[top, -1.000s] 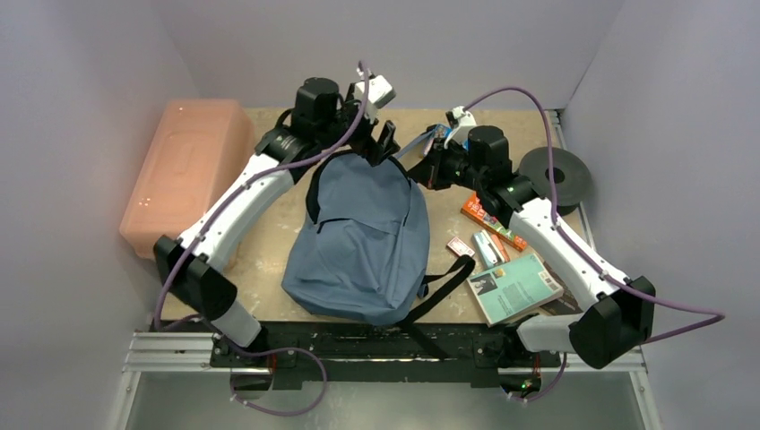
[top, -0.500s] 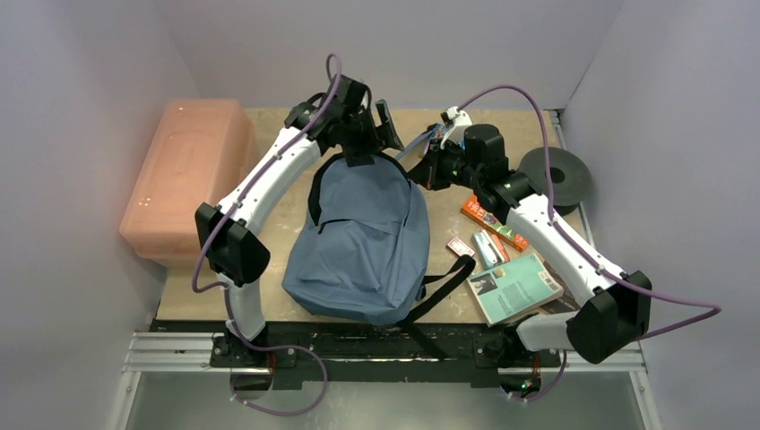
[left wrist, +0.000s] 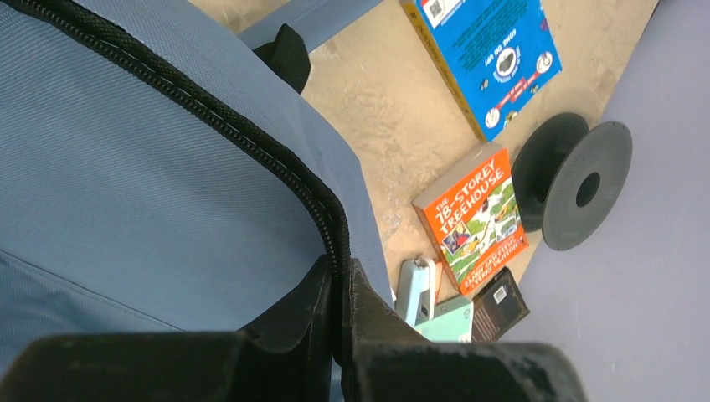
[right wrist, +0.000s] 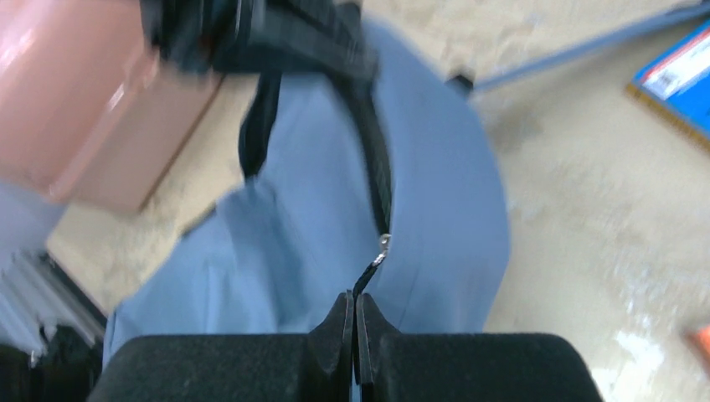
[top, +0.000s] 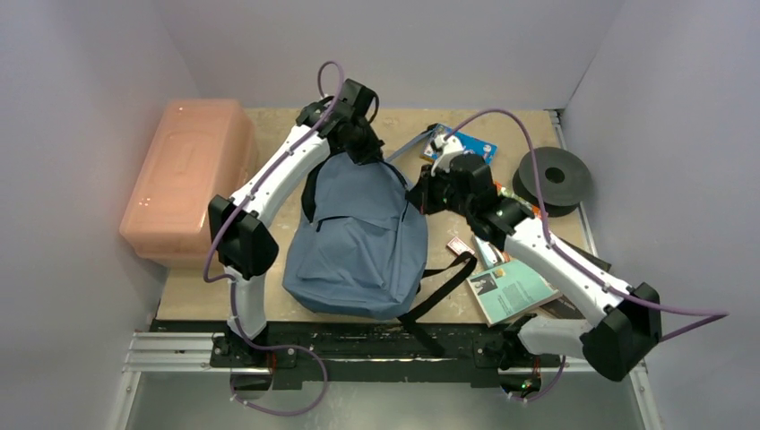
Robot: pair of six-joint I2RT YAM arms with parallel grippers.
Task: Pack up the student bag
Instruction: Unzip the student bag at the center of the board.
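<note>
The student bag [top: 358,242] lies flat on the counter [top: 520,125] between the two arms, front pocket facing up. Its long axis runs near to far: the rounded top points at the back wall and the broad bottom sits by the arm bases. It is soft, blue-grey woven cloth, edged by a coarse black zipper that curves over the top, with black webbing straps trailing from its right side.

The left claw [left wrist: 339,289] is pinched tight on the zipper seam at the bag's top edge, the black teeth running straight into the closed fingers. The right claw [right wrist: 355,306] is also clamped shut, holding the zipper pull [right wrist: 374,260], a thin black cord ending in a small metal ring, at the bag's upper right side.

A salmon-pink hard plastic box [top: 184,175] with rounded corners stands to the left. To the right lie a glossy blue book [left wrist: 490,59], an orange paperback [left wrist: 473,218] and a black spool [left wrist: 573,184].
</note>
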